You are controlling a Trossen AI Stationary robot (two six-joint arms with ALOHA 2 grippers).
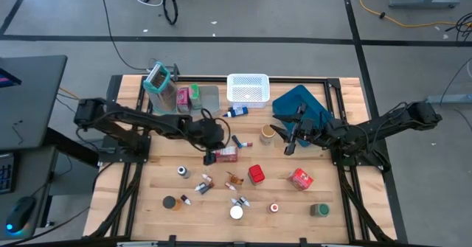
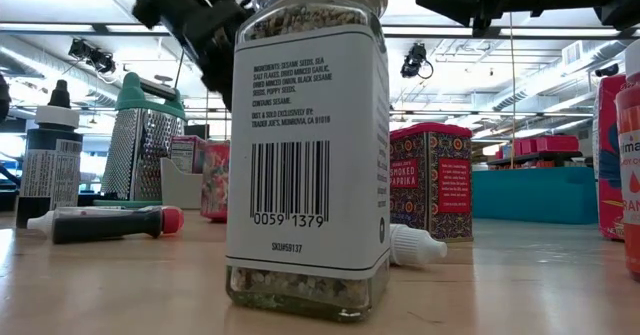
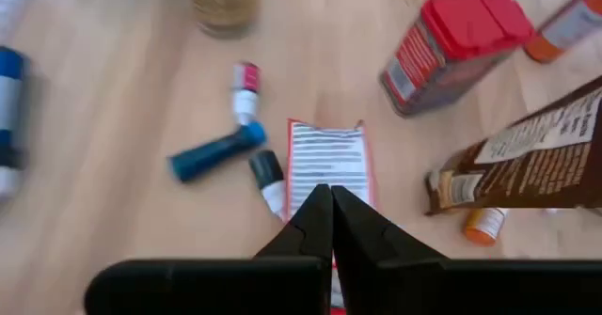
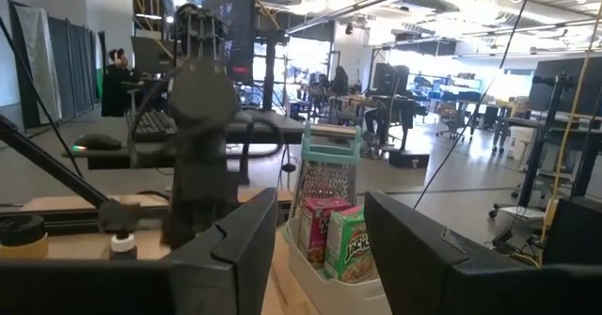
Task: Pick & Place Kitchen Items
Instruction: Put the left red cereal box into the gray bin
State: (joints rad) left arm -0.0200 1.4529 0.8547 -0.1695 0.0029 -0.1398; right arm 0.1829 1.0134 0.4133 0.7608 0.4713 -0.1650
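Note:
My left gripper is shut near the table's middle. Its tips stand over the near end of a flat red carton with a white striped face. My right gripper waits open and raised at the centre right, with nothing between its fingers. Loose kitchen items lie on the wood around them: a red can, a red carton, a green-lidded jar, a white-lidded jar and a blue tube. A spice jar fills the low view. My left gripper points slanting down from the table's left, with its shut fingertips over the carton's near end. The fingers themselves hide part of it. They do not hold the carton, but I cannot tell whether they touch it.
At the far edge stand a clear bin with a grater, a pink carton and a green one, a white mesh basket and a blue tray. A brown pouch and small bottles lie close to the left gripper.

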